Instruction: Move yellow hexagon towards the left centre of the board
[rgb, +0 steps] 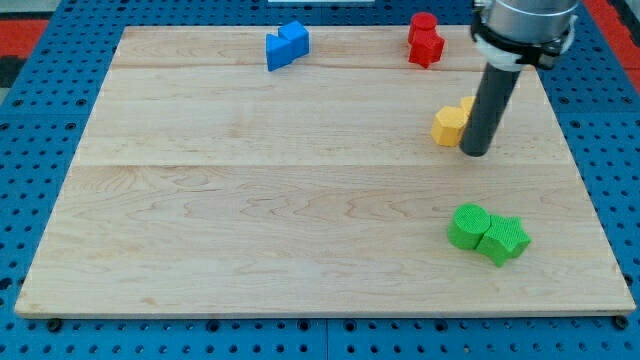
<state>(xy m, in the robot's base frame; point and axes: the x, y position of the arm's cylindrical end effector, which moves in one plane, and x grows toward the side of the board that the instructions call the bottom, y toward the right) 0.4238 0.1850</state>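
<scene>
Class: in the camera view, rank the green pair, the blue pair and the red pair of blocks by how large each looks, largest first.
1. Green pair, largest, though it sits nearest the view's bottom, so nearness may inflate it.
2. Blue pair and red pair look too alike to rank.

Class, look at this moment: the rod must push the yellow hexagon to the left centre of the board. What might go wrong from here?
1. My tip sits at the lower right of the yellow hexagon; an off-centre push could let it slip sideways off the rod.
2. A second yellow block touches the hexagon and is partly hidden behind the rod; it may be dragged along.
3. Steering too high risks nudging the blue blocks.
</scene>
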